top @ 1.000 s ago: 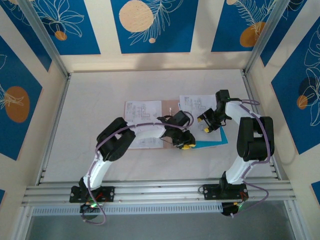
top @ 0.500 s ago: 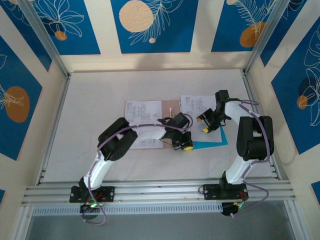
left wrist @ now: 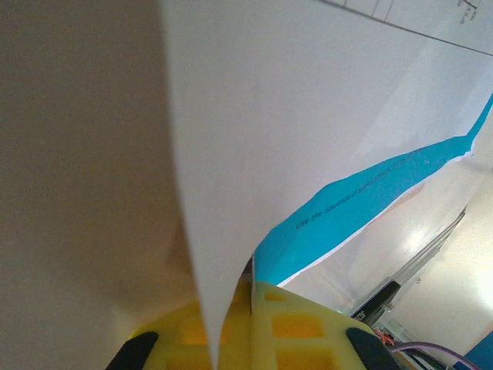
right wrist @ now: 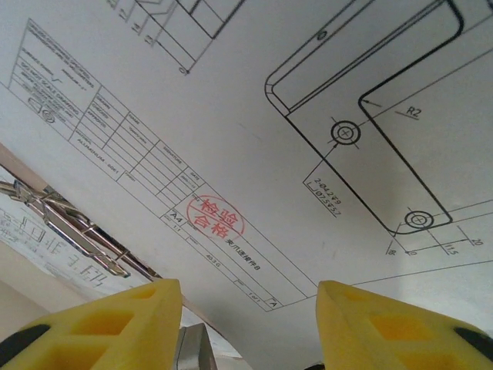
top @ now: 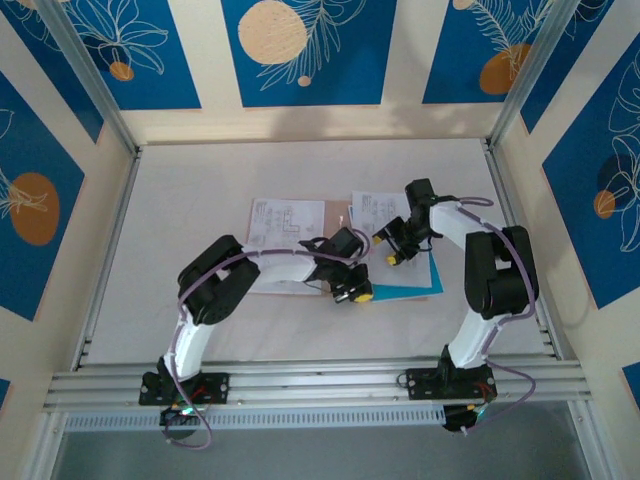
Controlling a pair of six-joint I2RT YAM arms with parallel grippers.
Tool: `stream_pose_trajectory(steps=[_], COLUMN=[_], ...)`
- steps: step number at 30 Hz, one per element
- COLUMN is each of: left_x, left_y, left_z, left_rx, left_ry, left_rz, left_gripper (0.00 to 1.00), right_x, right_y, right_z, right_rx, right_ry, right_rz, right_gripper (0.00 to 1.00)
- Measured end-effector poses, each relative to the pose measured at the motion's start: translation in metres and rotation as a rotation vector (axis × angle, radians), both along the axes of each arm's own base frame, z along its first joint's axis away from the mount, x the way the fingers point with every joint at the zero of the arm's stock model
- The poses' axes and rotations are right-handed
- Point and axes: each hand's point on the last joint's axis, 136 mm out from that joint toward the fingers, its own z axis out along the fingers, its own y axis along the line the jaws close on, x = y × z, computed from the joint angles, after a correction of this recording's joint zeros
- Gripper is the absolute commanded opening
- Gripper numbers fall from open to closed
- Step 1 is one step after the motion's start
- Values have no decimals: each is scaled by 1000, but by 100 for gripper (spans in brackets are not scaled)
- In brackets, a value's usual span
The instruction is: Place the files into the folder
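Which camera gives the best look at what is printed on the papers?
The right wrist view: the papers are close, so drawing lines and the red stamp are sharp. The top view shows the sheets from afar, print tiny. The left wrist view shows a white sheet's edge and a blue strip with one text line.

Off-white table (top: 200, 180) boxed in by cream walls with blue decorated panels.
Back wall: centre blue panel (top: 340, 60) with white leaf outlines and a peach circle (top: 272, 30). Left wall panel (top: 25, 200) has an orange circle (top: 32, 208), and the right wall panel (top: 600, 200) has a smaller orange circle. Aluminium posts slant up from both back corners, left post (top: 90, 75) and right post (top: 530, 70). Aluminium rails (top: 320, 385) run across the near edge, with a perforated metal strip (top: 300, 418) just in front. The tabletop is plain and matte.
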Motion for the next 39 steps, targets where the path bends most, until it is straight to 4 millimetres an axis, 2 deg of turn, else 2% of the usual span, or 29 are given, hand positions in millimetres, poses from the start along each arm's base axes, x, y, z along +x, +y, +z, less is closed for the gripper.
stream_pose_trajectory(steps=[6,10,16,26,32,39], left_x=[5,6,9,11,12,14], left_y=[7,17,28,30,34,39], left_z=[9,8,0,-1,-3,-3], left_rx=[-12,-2,18,22,31,44], left_ry=[-5,1,10,9,7,9], left_rz=[16,24,34,36,31,35], left_gripper=[0,0,0,0,0,5], right_x=[-5,-7,-12,-20,-25,-34], right_y=[13,17,11,-16,-16,-12], right_z=[-8,-15,-24,-26,-26,-26], right_rx=[0,-4,-13,-10,-9,-15], right_ry=[32,51,79,85,75,80], right_rz=[13,23,21,17,53,96], right_gripper=[50,50,50,50,50,51])
